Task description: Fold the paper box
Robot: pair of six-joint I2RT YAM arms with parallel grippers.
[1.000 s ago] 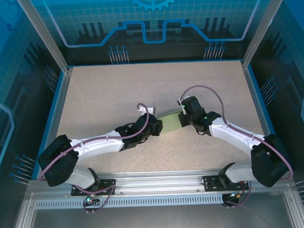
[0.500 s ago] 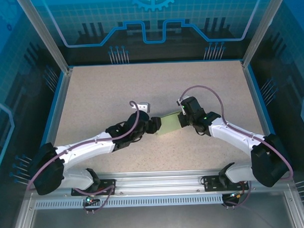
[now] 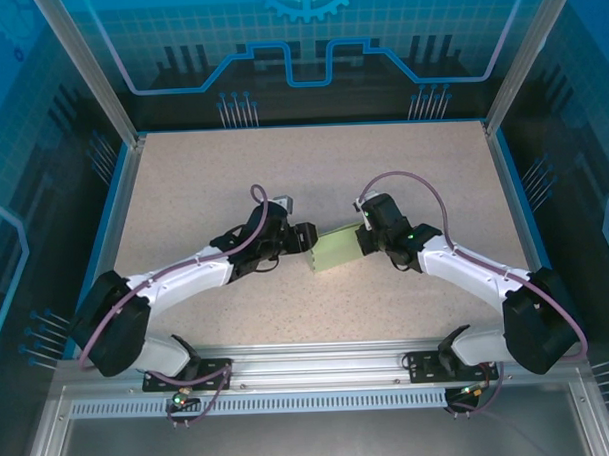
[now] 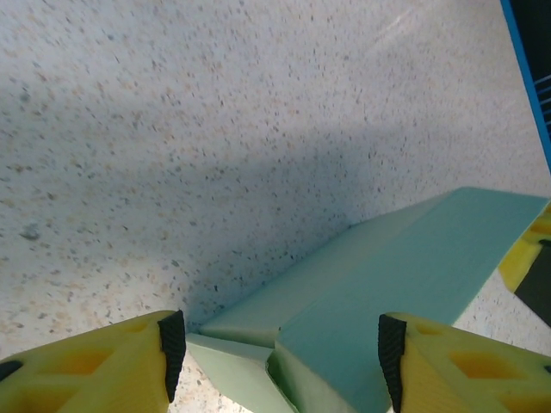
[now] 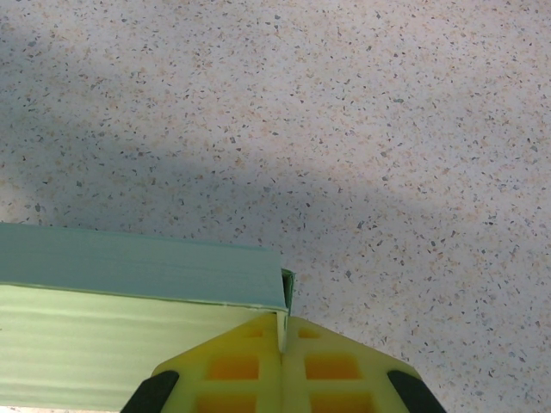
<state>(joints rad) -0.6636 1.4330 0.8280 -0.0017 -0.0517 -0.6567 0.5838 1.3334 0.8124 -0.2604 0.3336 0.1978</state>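
The paper box (image 3: 337, 250) is a pale mint-green card shape lying mid-table between the two arms. My right gripper (image 3: 362, 238) is shut on its right end; in the right wrist view the yellow fingers (image 5: 282, 357) pinch a thin edge of the paper box (image 5: 129, 275). My left gripper (image 3: 305, 238) is open at the box's left end. In the left wrist view its two yellow fingers (image 4: 103, 361) stand wide apart on either side of the paper box (image 4: 387, 284), whose loose flap (image 4: 232, 361) hangs at the near corner.
The speckled beige table (image 3: 203, 182) has a blue rim, with metal frame posts (image 3: 87, 70) at the back corners. A small white mount is fixed on top of my left arm's wrist. A metal rail (image 3: 319, 363) runs along the near edge.
My left gripper has swung back and away from me, from the box's near-left side to its left end. The box has tipped slightly, and the right gripper has stayed in place.
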